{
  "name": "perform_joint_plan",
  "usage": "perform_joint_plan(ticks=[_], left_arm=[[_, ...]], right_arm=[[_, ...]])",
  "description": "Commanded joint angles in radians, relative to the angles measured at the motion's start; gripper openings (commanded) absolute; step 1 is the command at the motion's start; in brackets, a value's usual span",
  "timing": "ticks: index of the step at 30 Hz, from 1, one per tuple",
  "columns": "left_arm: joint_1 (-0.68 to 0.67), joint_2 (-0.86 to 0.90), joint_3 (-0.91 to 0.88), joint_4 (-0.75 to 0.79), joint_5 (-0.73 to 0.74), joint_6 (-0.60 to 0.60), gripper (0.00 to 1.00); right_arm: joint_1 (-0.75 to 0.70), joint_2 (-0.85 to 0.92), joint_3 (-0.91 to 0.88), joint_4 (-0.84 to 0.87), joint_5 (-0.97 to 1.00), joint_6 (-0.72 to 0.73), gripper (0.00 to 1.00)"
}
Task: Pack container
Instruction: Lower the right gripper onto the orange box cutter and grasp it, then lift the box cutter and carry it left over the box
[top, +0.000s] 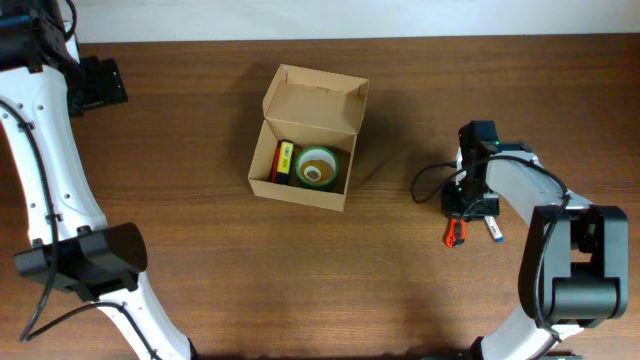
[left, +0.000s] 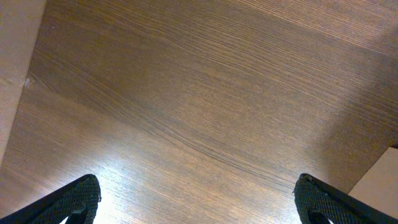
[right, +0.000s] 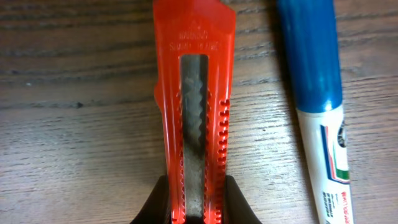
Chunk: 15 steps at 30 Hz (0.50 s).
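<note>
The container (top: 300, 185), a tan cardboard box with its flap lid standing open, sits mid-table; inside lie a roll of tape (top: 318, 167) and a yellow and red item (top: 283, 162). At the right, my right gripper (top: 462, 218) points down, shut on a red box cutter (right: 196, 112) that lies on the wood, its fingers (right: 158, 202) pressing both sides. A blue and white marker (right: 320, 99) lies just right of the cutter. My left gripper (left: 198, 202) hangs open over bare wood at the far left, nothing between its fingers (left: 74, 202).
The left arm's white links (top: 55, 170) run down the left side, with its wrist (top: 95, 85) at the back left corner. A black cable (top: 430, 185) loops beside the right wrist. A pale wall strip (top: 400, 18) borders the table's far edge.
</note>
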Motion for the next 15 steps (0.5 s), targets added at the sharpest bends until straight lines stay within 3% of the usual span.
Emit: perform_joint_plan(ticks=[1,9,15], left_arm=[[0.003,-0.019,0.012,0.002,0.007,0.009,0.99],[0.003,-0.019,0.012,0.002,0.007,0.009,0.99],[0.003,-0.019,0.012,0.002,0.007,0.009,0.99]], right_arm=[[-0.003,-0.049,0.078,-0.022,0.008,0.002,0.06],[-0.003,-0.089,0.327,-0.156,-0.087,-0.052,0.06],[0.000,-0.089,0.565,-0.264,-0.222,-0.172,0.07]])
